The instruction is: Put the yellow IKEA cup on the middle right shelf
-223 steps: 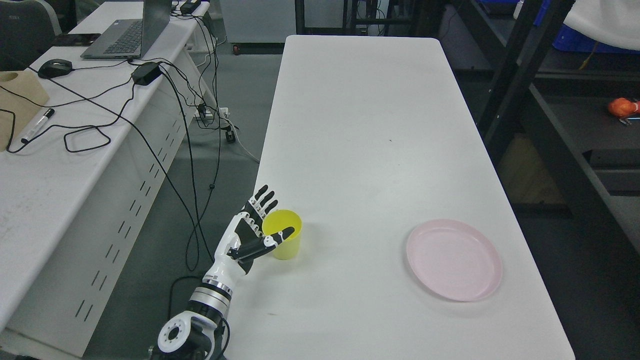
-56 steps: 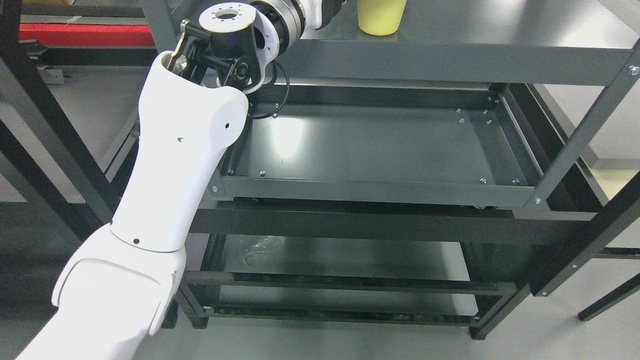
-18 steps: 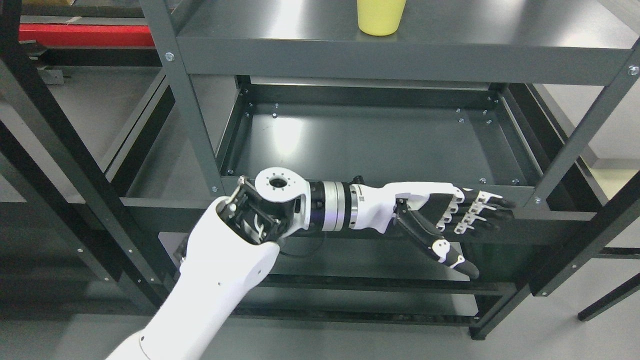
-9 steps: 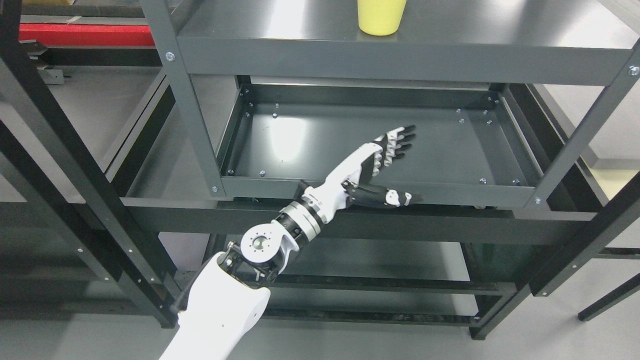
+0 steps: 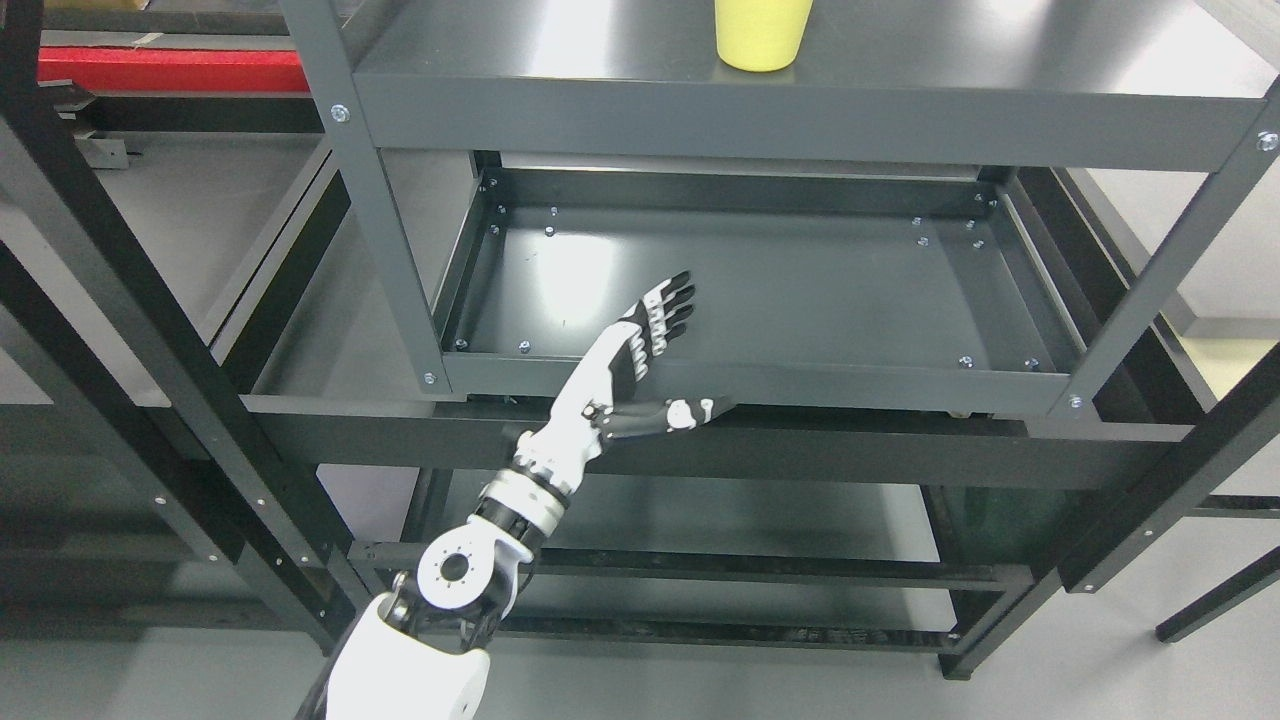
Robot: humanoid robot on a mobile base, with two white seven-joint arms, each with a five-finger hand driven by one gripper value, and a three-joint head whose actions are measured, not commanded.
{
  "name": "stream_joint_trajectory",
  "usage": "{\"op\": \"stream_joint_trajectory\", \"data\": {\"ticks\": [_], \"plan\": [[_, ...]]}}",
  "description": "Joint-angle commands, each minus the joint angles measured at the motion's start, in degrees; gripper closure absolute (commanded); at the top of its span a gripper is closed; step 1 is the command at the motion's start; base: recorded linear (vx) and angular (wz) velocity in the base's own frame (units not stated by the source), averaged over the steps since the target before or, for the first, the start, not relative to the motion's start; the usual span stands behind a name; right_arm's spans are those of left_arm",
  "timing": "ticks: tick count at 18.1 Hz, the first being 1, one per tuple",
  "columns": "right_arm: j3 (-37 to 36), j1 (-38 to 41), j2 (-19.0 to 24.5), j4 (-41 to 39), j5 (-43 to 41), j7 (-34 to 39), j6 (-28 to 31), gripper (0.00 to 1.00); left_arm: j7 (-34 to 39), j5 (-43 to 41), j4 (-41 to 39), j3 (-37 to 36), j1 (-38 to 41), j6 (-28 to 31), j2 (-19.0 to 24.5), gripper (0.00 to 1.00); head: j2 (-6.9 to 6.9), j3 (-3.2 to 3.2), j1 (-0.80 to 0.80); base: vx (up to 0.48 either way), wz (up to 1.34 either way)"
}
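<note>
Upper shelf [image 5: 1000,60]: cup [image 5: 760,35], well above hand [image 5: 625,365].

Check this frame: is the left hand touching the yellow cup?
Apart. The head view shows the yellow cup standing alone on the upper shelf, the open left hand well below it.

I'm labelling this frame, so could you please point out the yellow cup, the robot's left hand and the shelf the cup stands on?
yellow cup [image 5: 762,40], head view, lower side wall.
left hand [image 5: 625,365], head view, middle of the palm.
shelf [image 5: 560,45], head view, bare top surface.
</note>
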Motion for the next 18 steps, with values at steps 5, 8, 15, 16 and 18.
{"op": "stream_joint_trajectory", "data": {"ticks": [5,8,15,16,18], "plan": [[1.0,0.8,-1.0,0.0,-1.4,0.0,0.0,0.01,2.2,-1.6,-12.0,11.6,9.6,-0.6,1.0,0.01,0.00,0.00,0.00,0.000,0.00],[1.0,0.8,-1.0,0.0,-1.4,0.0,0.0,0.01,1.1,-1.6,-12.3,10.9,8.9,1.9,1.0,0.01,0.00,0.00,0.00,0.000,0.00],[1.0,0.8,-1.0,0.0,-1.4,0.0,0.0,0.01,1.3,-1.6,-12.8,14.0,6.1,6.8,1.0,0.01,0.00,0.00,0.00,0.000,0.00],[1.0,0.8,-1.0,0.0,-1.4,0.0,0.0,0.01,1.3,-1.6,-12.8,14.1,5.9,6.9,1.0,0.01,0.00,0.00,0.00,0.000,0.00],[1.0,0.8,-1.0,0.0,-1.4,0.0,0.0,0.01,1.3,-1.6,-12.8,14.1,5.9,6.9,1.0,0.01,0.00,0.00,0.00,0.000,0.00]]}}
